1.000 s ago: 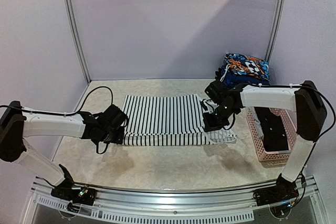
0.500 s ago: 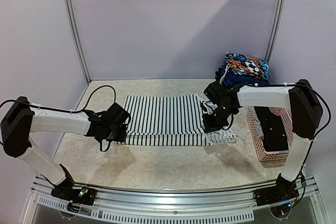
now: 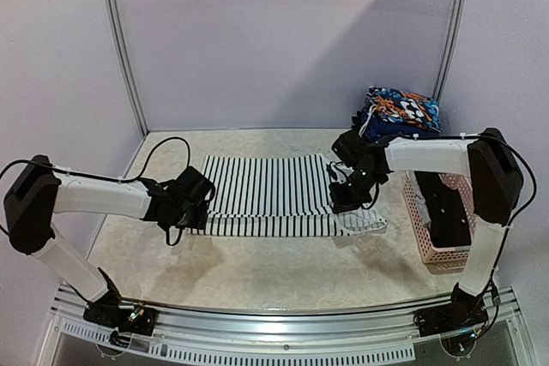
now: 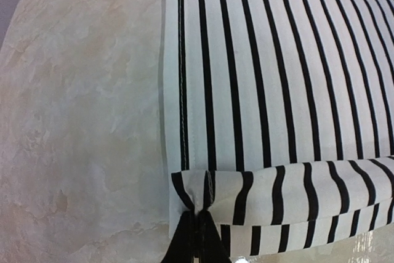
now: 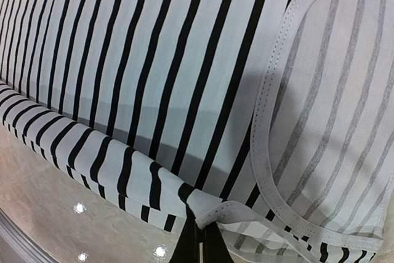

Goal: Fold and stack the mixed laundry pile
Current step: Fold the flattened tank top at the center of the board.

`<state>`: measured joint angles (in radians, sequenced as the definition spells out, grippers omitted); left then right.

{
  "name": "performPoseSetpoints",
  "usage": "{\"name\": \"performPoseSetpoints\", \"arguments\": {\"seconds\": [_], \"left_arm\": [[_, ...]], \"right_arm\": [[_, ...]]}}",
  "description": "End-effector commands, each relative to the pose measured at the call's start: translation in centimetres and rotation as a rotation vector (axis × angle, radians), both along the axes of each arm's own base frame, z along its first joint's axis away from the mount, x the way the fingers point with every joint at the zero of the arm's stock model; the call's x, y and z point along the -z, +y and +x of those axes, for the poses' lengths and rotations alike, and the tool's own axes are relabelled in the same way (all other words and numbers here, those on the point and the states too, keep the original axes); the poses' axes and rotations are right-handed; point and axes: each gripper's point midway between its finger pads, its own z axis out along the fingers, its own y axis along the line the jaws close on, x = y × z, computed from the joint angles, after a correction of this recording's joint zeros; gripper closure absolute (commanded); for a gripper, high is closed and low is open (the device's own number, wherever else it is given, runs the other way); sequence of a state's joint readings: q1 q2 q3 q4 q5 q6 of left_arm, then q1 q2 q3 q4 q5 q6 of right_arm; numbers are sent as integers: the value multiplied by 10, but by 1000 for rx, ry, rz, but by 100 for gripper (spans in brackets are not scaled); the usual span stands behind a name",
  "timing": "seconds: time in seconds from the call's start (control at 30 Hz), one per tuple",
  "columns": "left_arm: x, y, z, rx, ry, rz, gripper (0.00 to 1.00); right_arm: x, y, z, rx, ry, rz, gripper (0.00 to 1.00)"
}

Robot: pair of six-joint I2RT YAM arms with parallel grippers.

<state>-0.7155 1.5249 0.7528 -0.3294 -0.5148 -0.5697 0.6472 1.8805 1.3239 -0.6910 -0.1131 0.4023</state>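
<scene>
Left: my left gripper (image 4: 197, 239) is pinching the near-left edge of the striped garment (image 3: 266, 195), jaws closed on it.
Right: my right gripper (image 5: 200, 236) is nipping the near-right edge likewise.
Garment: lying flat mid-table (image 3: 257, 272), near hem turning over.
Done: a folded pile (image 3: 401, 111) is sitting back right.
Remaining: I am judging this fold barely begun; dark clothes (image 3: 448, 212) are waiting in the pink basket (image 3: 442, 256).

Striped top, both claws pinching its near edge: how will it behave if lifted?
Likely floppy: the striped top already rolls into a soft fold at the left claw and right claw. Probably light: thin fabric lying flat on the table. The span between the claws may sag when raised.
</scene>
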Motion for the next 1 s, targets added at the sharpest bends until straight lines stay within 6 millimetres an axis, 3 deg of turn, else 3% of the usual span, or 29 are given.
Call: {"name": "performPoseSetpoints", "arguments": {"seconds": [0.0, 0.23, 0.53, 0.97], "left_arm": [[-3, 8, 11, -33, -25, 17, 100], [2, 7, 17, -37, -16, 18, 100], [-6, 11, 20, -43, -31, 25, 100], [6, 13, 22, -50, -17, 30, 100]], "right_arm": [[3, -4, 9, 12, -7, -26, 100], [9, -5, 12, 16, 1, -37, 100], [-3, -5, 19, 26, -37, -31, 100], [11, -5, 24, 27, -28, -52, 100]]}}
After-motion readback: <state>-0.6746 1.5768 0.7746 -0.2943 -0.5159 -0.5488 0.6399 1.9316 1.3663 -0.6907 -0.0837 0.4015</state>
